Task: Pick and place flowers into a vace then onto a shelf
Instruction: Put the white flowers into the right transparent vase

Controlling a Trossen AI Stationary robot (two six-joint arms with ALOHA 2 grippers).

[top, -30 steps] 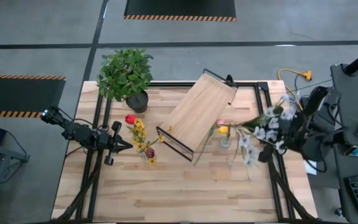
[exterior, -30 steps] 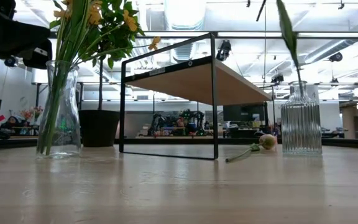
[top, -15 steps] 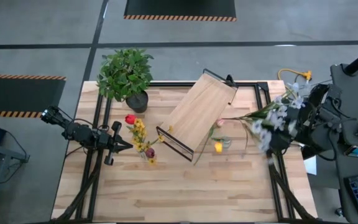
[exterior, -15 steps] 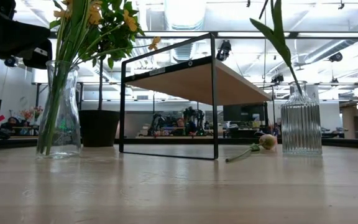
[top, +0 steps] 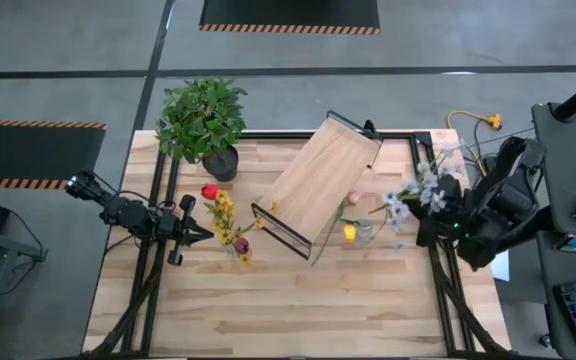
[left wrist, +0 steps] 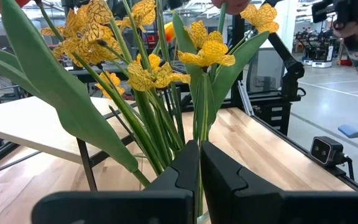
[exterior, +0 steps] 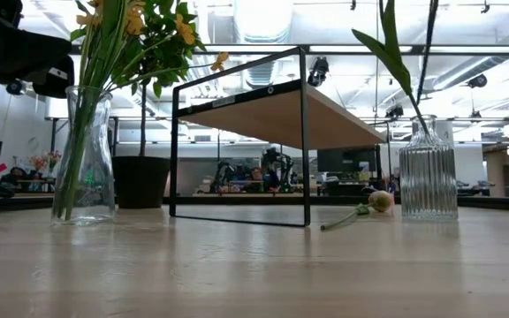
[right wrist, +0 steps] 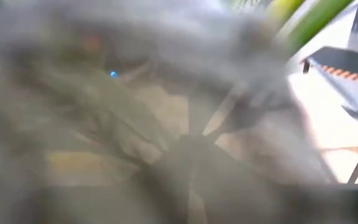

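Observation:
A clear vase holds yellow and red flowers. My left gripper waits shut just left of it. A ribbed glass vase right of the shelf holds a yellow flower with a long leaf. My right gripper carries a bunch of white-bluish flowers above that vase. One pink flower lies flat on the table by the shelf's leg. My right gripper is shut on the white-bluish flowers, but the blossoms hide the place of contact in the high view and the wrist view is blurred. The bunch is lifted clear, and a dark stem points down toward the ribbed vase's mouth.
A bushy plant in a dark pot stands at the far left corner. The shelf stands askew in the middle of the table. Black frame rails run along the table's sides. The near half of the table holds nothing.
My right gripper swung the white-bluish bunch toward the table's right edge, then back toward the ribbed vase, tipping it from nearly level to more upright. A second stem now shows above the vase's mouth. The yellow flower in that vase leaned over toward the shelf.

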